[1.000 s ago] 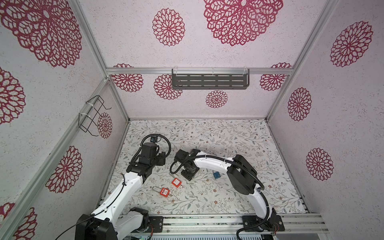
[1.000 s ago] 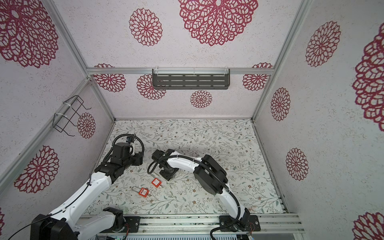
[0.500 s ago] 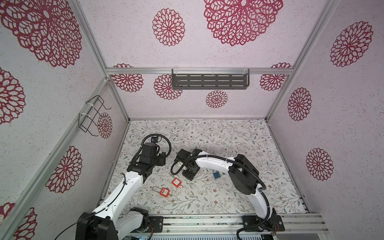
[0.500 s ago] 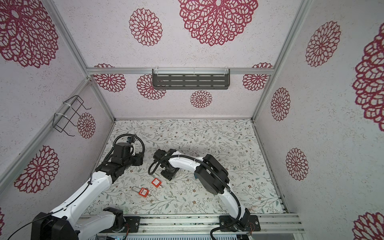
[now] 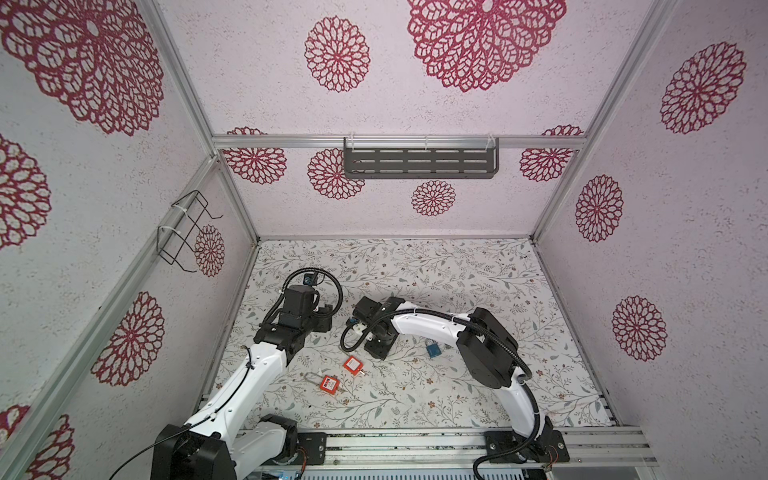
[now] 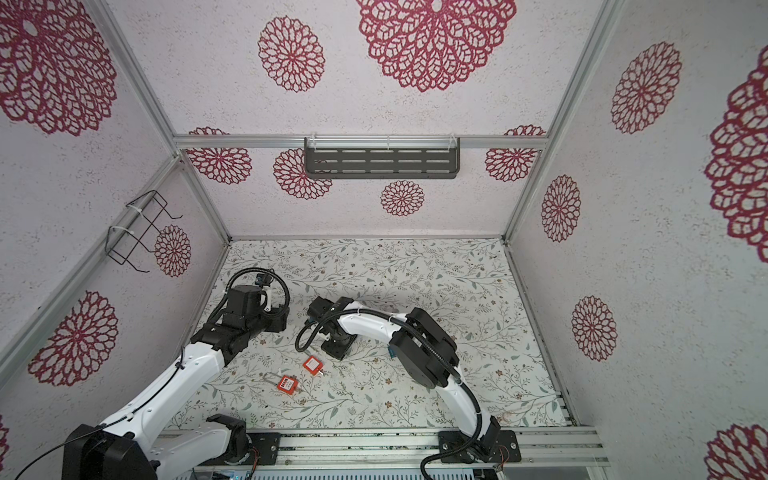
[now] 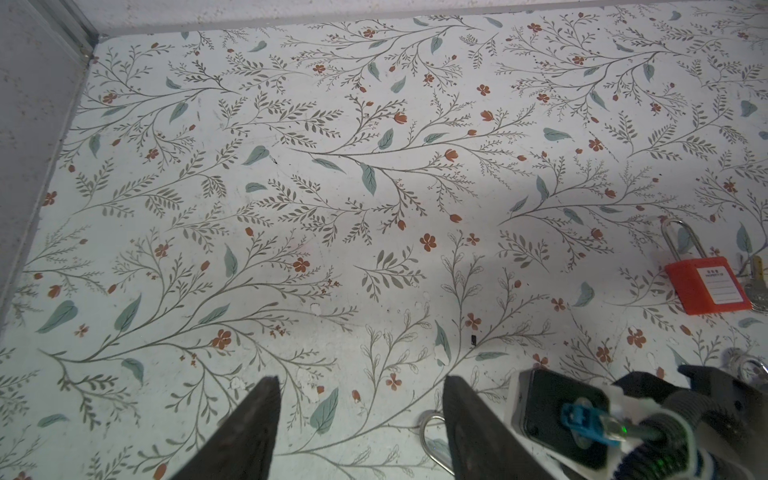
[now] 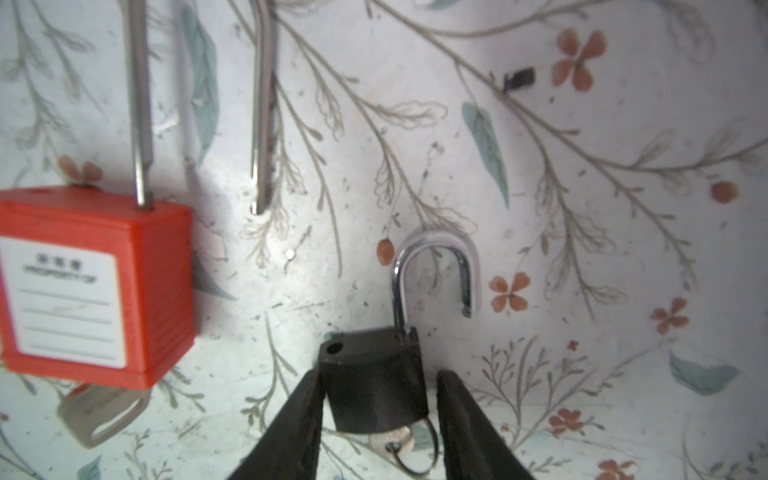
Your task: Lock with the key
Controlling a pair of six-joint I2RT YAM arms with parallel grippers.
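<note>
Right pincer point(image 8: 379, 374) is down at the surface point(image 8: 582, 104), fingers parted either side of a little black padlock point(image 8: 374, 395). One finger looks to be touching the body and the other is just shy of it, so no real squeeze. The key point(image 8: 392, 442) sits in the padlock's bottom with a ring through it. The shackle point(image 8: 436, 257) is popped open, free end swung away from its hole. Just beside lies a red padlock point(image 8: 95, 286), its own key point(image 8: 104, 411) poking out underneath. Left pincer point(image 7: 359, 399) hangs wide open over the floral surface, gripping nothing. In a top view, a blue padlock point(image 5: 434, 349) lies by the right arm.
</note>
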